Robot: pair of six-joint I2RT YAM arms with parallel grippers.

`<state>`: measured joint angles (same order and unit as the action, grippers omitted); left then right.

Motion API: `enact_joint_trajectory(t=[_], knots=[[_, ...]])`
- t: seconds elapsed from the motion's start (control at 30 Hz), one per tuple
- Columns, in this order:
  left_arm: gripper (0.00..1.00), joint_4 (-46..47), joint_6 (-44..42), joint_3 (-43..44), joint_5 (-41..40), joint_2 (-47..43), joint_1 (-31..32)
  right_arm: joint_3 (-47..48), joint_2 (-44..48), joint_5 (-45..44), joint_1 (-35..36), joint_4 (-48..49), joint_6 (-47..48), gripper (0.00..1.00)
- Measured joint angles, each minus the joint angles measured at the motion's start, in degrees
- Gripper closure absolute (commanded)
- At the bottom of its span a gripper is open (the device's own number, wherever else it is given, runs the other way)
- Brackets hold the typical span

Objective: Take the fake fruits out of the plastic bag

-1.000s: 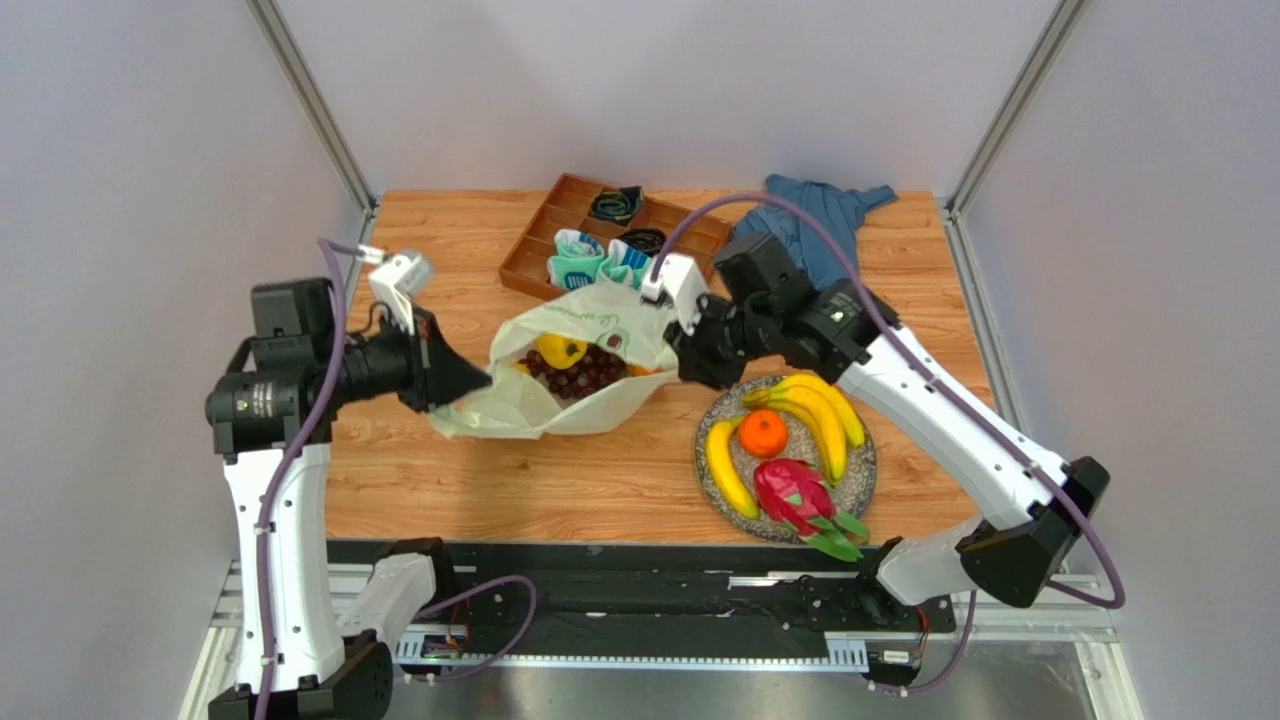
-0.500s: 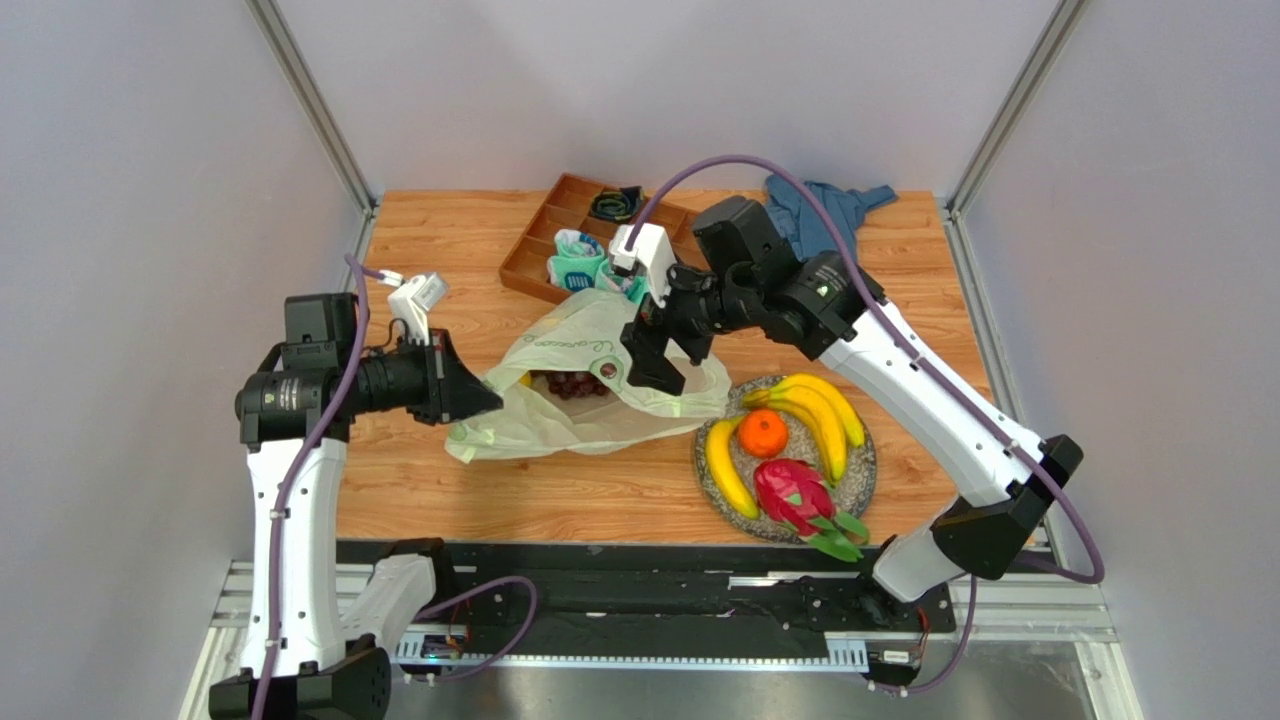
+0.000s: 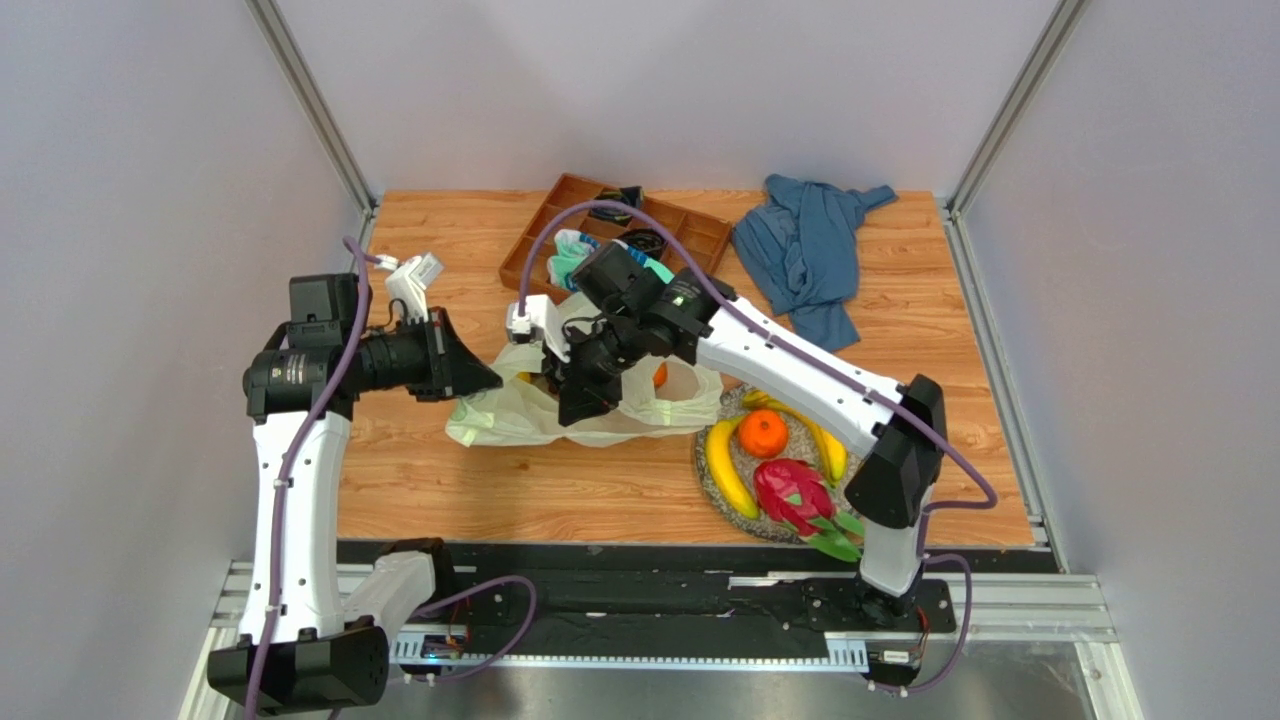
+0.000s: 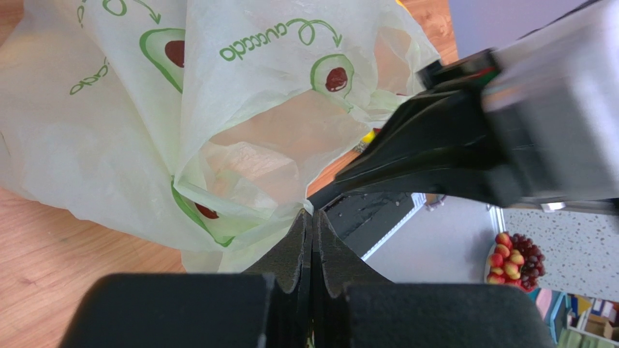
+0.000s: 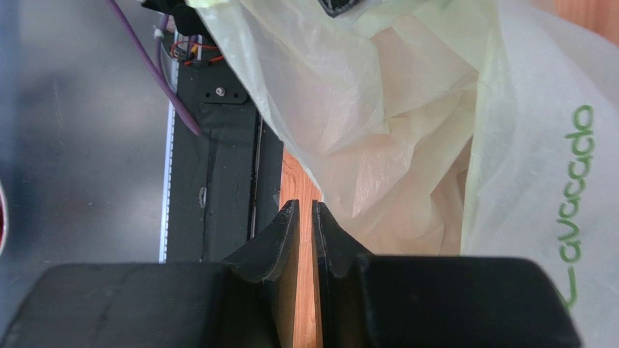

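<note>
The pale yellow-green plastic bag (image 3: 646,405) lies crumpled mid-table, printed with avocados (image 4: 145,109). My left gripper (image 3: 484,378) is shut on a fold of its left edge, the film pinched at the tips (image 4: 312,214). My right gripper (image 3: 576,413) hangs over the bag's near side. Its jaws (image 5: 305,205) are almost together, bare wood shows through the slit, and the bag (image 5: 436,109) lies just beyond them. An orange speck (image 3: 658,375) shows in the bag by the right arm. Bananas (image 3: 726,473), an orange (image 3: 763,434) and a pink dragon fruit (image 3: 793,492) lie on the speckled plate (image 3: 861,477).
A wooden compartment tray (image 3: 529,255) with teal-white rolled socks (image 3: 568,267) stands behind the bag. A blue garment (image 3: 809,248) lies at the back right. The right arm stretches across the plate's far side, and the black rail runs along the table's near edge.
The right arm swung left from the bag's right edge to over its near-left part, and its jaws opened then came together. The bag collapsed, hiding most of the yellow fruit, and the right gripper now covers the grapes. The left gripper kept its hold.
</note>
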<state>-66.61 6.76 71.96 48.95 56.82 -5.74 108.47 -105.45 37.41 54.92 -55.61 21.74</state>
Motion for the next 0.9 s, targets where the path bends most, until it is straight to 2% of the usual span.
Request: enact_joint_trajectory(t=[0.07,0.17,0.23,0.27,0.4,0.53,0.63,0.67,0.77,0.9], knots=[[1.00,0.5,0.6,0.0,0.3,-0.1,0.0,0.2,-2.0,-1.9,0.7,-0.1,0.5,0.98],[1.00,0.9,0.9,0.0,0.5,-0.7,0.0,0.8,-4.1,-9.3,2.1,0.7,-1.5,0.97],[1.00,0.8,0.9,0.0,0.8,-1.5,0.0,-0.4,-4.5,-16.9,2.9,2.8,-4.1,0.81],[1.00,0.8,0.8,-0.2,1.1,-2.1,0.0,-1.7,-4.5,-20.6,3.0,3.7,-5.6,0.68],[1.00,0.6,0.4,-1.8,3.0,-6.1,0.0,-9.7,-4.0,-31.3,1.3,7.4,-10.1,0.63],[1.00,-0.4,-0.3,-4.2,4.8,-9.8,0.0,-16.4,-4.0,-37.7,-2.5,7.9,-12.8,0.54],[1.00,-1.9,-1.4,-5.8,5.4,-11.8,0.0,-16.8,-4.0,-39.9,-5.2,8.5,-13.9,0.39],[1.00,-2.1,-1.7,-6.1,5.4,-12.1,0.0,-16.8,-4.0,-40.3,-5.9,9.1,-14.2,0.29],[1.00,-2.4,-2.4,-7.4,5.9,-12.7,0.0,-16.9,-4.0,-41.1,-7.1,10.3,-14.8,0.20],[1.00,-3.0,-3.3,-8.3,6.6,-12.7,0.0,-17.9,-4.0,-41.0,-7.0,11.7,-14.9,0.14]])
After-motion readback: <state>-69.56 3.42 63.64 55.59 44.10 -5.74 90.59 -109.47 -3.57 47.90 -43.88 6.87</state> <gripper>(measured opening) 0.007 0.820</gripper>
